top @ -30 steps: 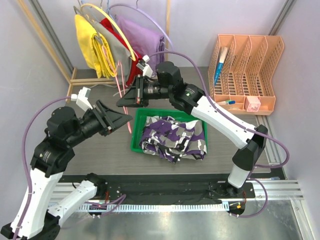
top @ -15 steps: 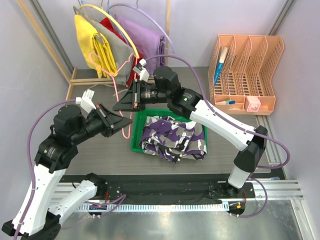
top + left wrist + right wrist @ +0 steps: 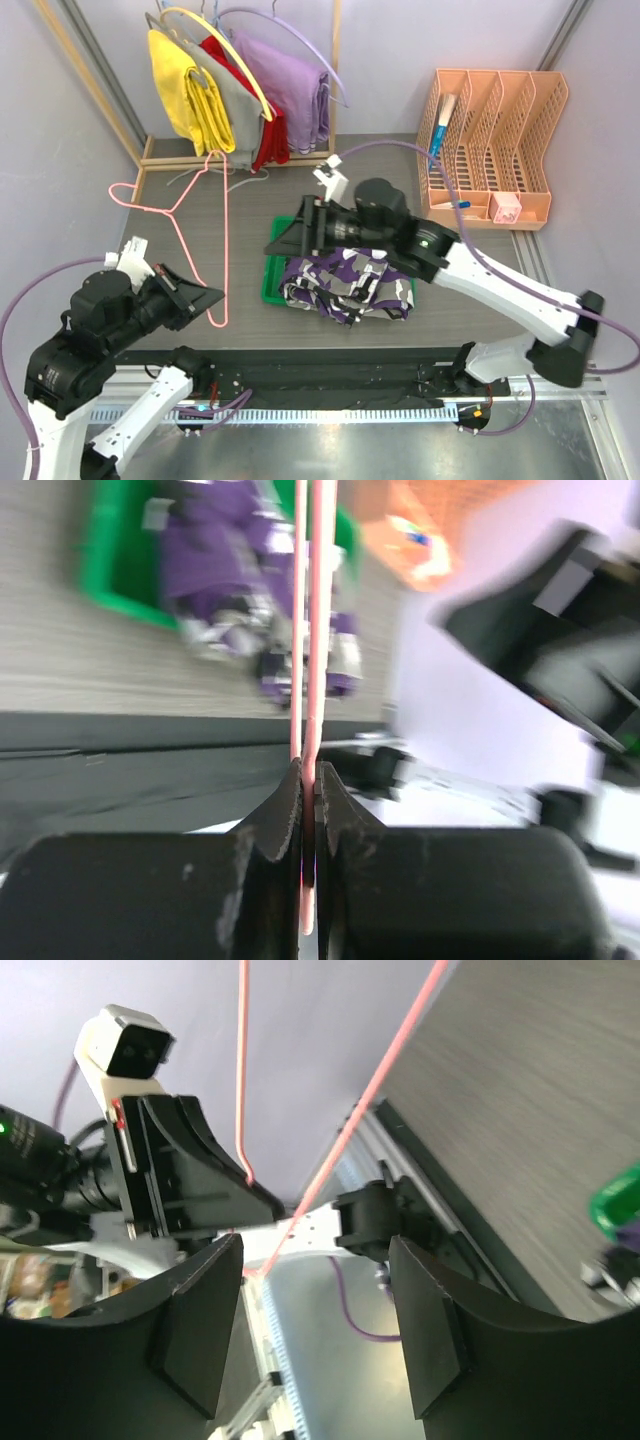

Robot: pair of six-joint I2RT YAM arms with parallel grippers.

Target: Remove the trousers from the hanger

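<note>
**Left side.** The left gripper (image 3: 207, 298) is raised above the near left of the table (image 3: 180, 250), its jaws pressed together on the near corner of the hanger (image 3: 225, 240). The left wrist view confirms the grip: the pink wire (image 3: 320, 600) passes between the closed fingers (image 3: 285, 815). The hanger's long bar runs away from the gripper toward the back. Its hook points left. No cloth hangs on it. Whether the far end rests on the table cannot be told.

**Back left.** A rack holds a yellow garment (image 3: 178, 85), a grey one (image 3: 225, 92), a red one (image 3: 268, 140) and a lavender one (image 3: 292, 85). A yellow hanger (image 3: 215, 45) and a lavender hanger (image 3: 300, 45) arch over them.

**Centre.** A green bin (image 3: 268, 282) contains the trousers (image 3: 345, 280), crumpled in a heap, apart from the hanger. The right gripper (image 3: 284, 240) hovers over the bin's left rear corner. Its jaws stand apart with nothing between them, as the right wrist view (image 3: 315, 1325) shows.

**Right.** An orange desk organiser (image 3: 520, 120) has a blue pen (image 3: 437, 140) upright in its leftmost slot. Its front tray holds a second pen (image 3: 455, 203) and a small pink item (image 3: 506, 207). Any print on these is too small to read.
</note>
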